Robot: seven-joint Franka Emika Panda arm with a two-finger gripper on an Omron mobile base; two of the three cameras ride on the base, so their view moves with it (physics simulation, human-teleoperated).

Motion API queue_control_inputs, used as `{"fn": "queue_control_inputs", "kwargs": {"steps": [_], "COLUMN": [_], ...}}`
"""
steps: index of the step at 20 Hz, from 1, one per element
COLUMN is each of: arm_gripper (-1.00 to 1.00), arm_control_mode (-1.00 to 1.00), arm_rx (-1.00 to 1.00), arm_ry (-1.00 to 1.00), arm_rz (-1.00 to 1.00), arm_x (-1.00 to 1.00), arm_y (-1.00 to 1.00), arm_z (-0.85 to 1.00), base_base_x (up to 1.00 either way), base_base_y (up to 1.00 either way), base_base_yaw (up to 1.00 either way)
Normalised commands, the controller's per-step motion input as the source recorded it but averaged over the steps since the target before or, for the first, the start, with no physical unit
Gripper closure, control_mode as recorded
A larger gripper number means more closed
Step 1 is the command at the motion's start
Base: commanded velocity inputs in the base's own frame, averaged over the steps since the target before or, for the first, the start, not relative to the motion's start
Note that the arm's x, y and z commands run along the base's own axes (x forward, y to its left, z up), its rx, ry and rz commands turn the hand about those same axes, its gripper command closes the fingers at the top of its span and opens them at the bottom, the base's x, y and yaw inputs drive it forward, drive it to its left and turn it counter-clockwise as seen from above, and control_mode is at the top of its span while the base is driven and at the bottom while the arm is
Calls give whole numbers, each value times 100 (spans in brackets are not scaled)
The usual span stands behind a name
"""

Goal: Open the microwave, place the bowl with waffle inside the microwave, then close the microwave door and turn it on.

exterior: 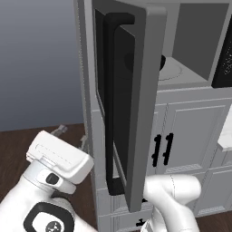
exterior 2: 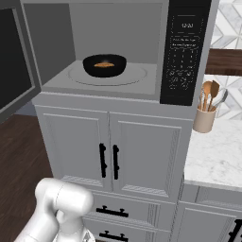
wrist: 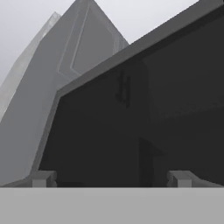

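Note:
The microwave point(exterior 2: 118, 33) stands open above the grey cabinets. On its round turntable point(exterior 2: 137, 74) sits the black bowl point(exterior 2: 90, 66) with the orange-brown waffle point(exterior 2: 104, 64) in it. The microwave door point(exterior: 150, 90) is swung out to the left, its black bar handle point(exterior: 110, 104) facing me. My gripper point(exterior: 71, 136) is low on the left, on the door's outer side, pointing at it. In the hand view the door's dark glass point(wrist: 131, 127) is close ahead, and the gripper point(wrist: 111, 179) is open with nothing between its fingertips point(wrist: 43, 178).
Grey cabinet doors with black handles point(exterior 2: 108, 160) are below the microwave. A marble counter point(exterior 2: 217, 156) on the right carries a cup of wooden utensils point(exterior 2: 205, 116). The black control strip point(exterior 2: 184, 47) is right of the cavity. Dark wood floor point(exterior: 18, 145) lies to the left.

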Motion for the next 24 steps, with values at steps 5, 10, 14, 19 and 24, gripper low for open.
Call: {"fn": "queue_control_inputs", "kwargs": {"steps": [5,10,14,19,24], "arm_gripper": [-100,-100,-100,-100,-100], "arm_control_mode": [-100,-100,-100,-100,-100], "arm_rx": [0,0,0,1,4], "arm_ry": [0,-4,-4,-1,0], "arm_rz": [0,0,1,0,0], "arm_x": [14,0,0,0,0], "arm_y": [-50,-70,-72,-66,-66], "arm_z": [0,0,0,0,2], "base_base_x": [0,0,0,0,0], "base_base_y": [0,0,0,0,0], "base_base_yaw": [0,0,0,0,0]}}
